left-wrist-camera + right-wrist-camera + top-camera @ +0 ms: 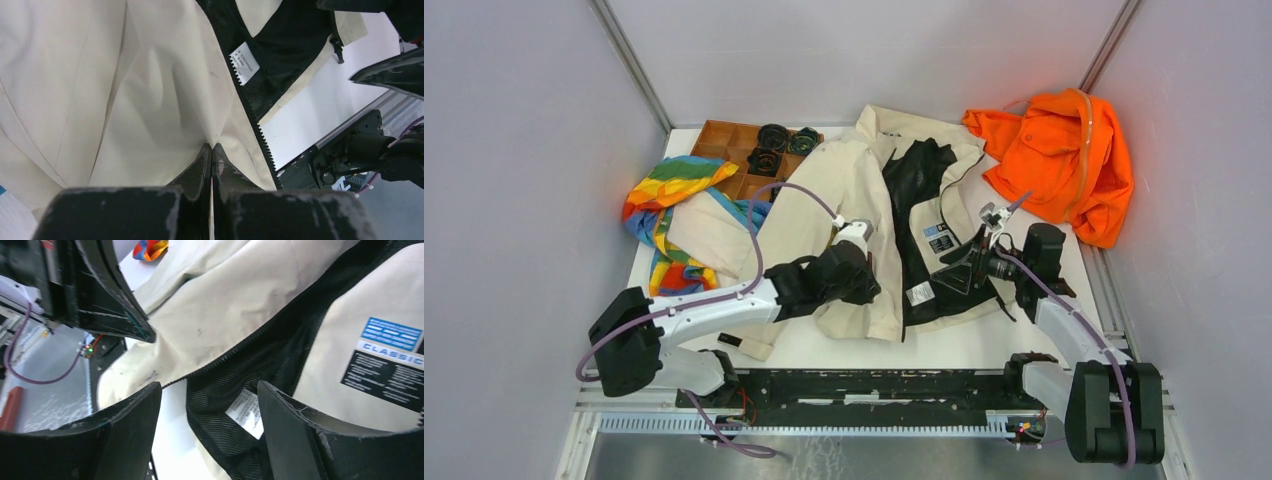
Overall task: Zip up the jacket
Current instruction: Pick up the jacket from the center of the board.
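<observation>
**A:** Closest to the lens in the left wrist view is the left tool (pixel 212 150). Its two dark fingers are pressed together at the bottom centre of the frame, with a ridge of cream cloth pinched between the tips.

**B:** So it's clenched on the jacket (pixel 844 185)?

**A:** Yes, on a cream front panel, just left of the zipper (pixel 260 137), whose teeth run down right of centre in that frame.

**B:** And the right tool (pixel 209 386)?

**A:** Released. Its fingers stand wide apart at the bottom of the right wrist view, with the black mesh lining (pixel 280 355) and a white care tag (pixel 245 412) showing between them. I can't tell whether they touch the cloth.

**B:** Where does the jacket lie?

**A:** Across the middle of the white bench (pixel 964 345) in the overhead view. Its front is open, the lining is showing, and the collar points toward the top of the frame.

**B:** Anything around it?

**A:** There's an orange garment (pixel 1064 160) at the upper right, just beside the jacket. A rainbow-striped cloth (pixel 669 190) lies at the left against a sleeve. A wooden tray (pixel 724 135) at the upper left holds dark rolled items (pixel 772 135).
</observation>
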`<state>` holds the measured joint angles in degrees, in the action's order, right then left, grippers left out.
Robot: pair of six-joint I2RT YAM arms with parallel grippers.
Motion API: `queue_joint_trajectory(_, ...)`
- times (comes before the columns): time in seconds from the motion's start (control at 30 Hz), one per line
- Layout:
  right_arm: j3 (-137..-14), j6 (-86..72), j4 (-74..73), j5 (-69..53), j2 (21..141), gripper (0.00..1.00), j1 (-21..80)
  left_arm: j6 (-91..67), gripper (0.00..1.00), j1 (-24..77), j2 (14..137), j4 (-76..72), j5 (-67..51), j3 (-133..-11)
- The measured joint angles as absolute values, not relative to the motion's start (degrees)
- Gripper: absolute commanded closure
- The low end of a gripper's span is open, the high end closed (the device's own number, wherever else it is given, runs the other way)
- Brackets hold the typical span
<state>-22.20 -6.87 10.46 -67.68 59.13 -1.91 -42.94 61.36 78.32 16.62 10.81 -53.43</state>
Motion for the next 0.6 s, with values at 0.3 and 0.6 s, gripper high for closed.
queue_joint_trajectory(0.3, -18.7, -30.3, 26.0, -63.6, 60.1, 0.23, 5.3, -43.2, 0.98, 60.1, 73.5, -2.5, 7.8, -39.5)
queue_joint_trajectory(0.6, -11.0, -41.0, 33.6, -60.3, 60.1, 0.02, 8.6, -45.0, 0.98, 60.1, 71.7, -11.6, 7.3, -35.5)
